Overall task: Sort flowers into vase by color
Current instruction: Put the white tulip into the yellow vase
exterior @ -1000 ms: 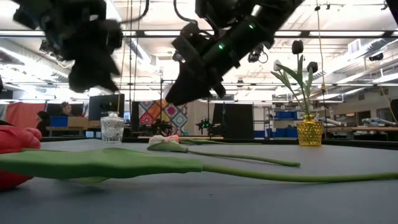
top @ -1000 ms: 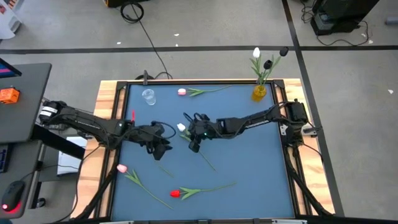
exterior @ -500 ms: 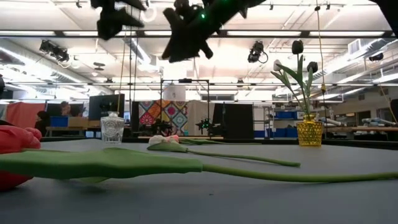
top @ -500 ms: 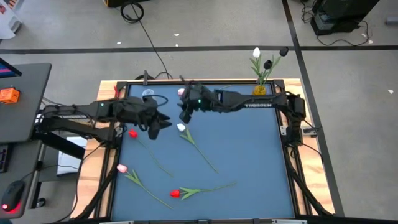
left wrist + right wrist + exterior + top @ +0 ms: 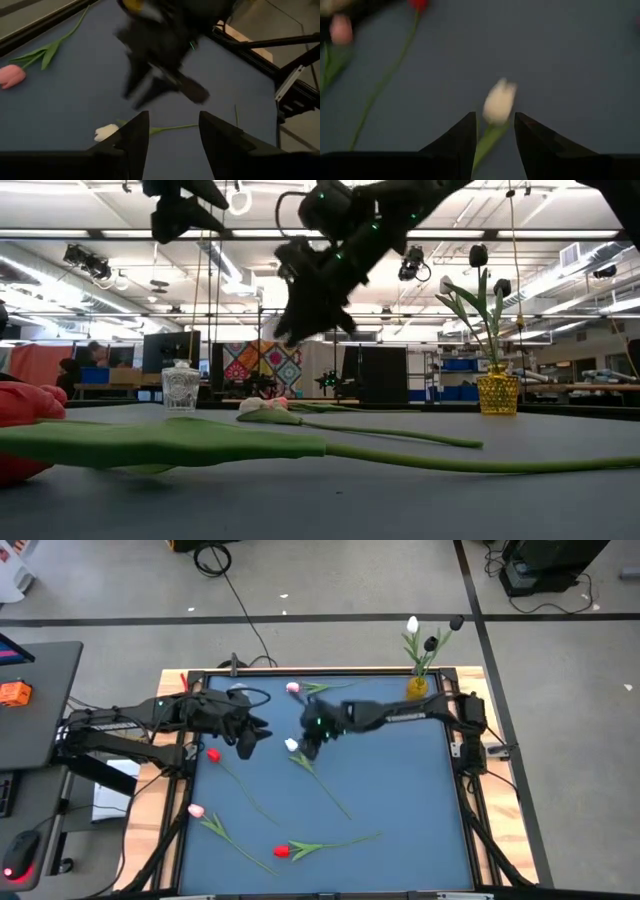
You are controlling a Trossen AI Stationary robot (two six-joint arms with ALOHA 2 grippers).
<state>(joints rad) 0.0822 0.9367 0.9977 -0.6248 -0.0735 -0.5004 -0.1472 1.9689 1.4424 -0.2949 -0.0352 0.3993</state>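
Shifted from the table's far edge half a second ago: right gripper (image 5: 311, 743) now over the white tulip (image 5: 291, 745) near the middle, from the high view. Left gripper (image 5: 249, 738) parked left of it, hardly moved. Yellow vase (image 5: 417, 689) at the far right corner already with white and dark blooms, hence probably the reach for a white one. Clear glass vase (image 5: 238, 693) at the far left; pink tulip (image 5: 292, 687) lying near it; two red and one pink more toward the near left.

Low view: right gripper (image 5: 300, 320) lower than before but well clear of the tabletop, left gripper (image 5: 180, 210) high up.

Left wrist view: fingers (image 5: 135, 135) partly open, empty.

Right wrist view: fingers (image 5: 465, 137) apart, white tulip (image 5: 499, 102) framed between them, not gripped.
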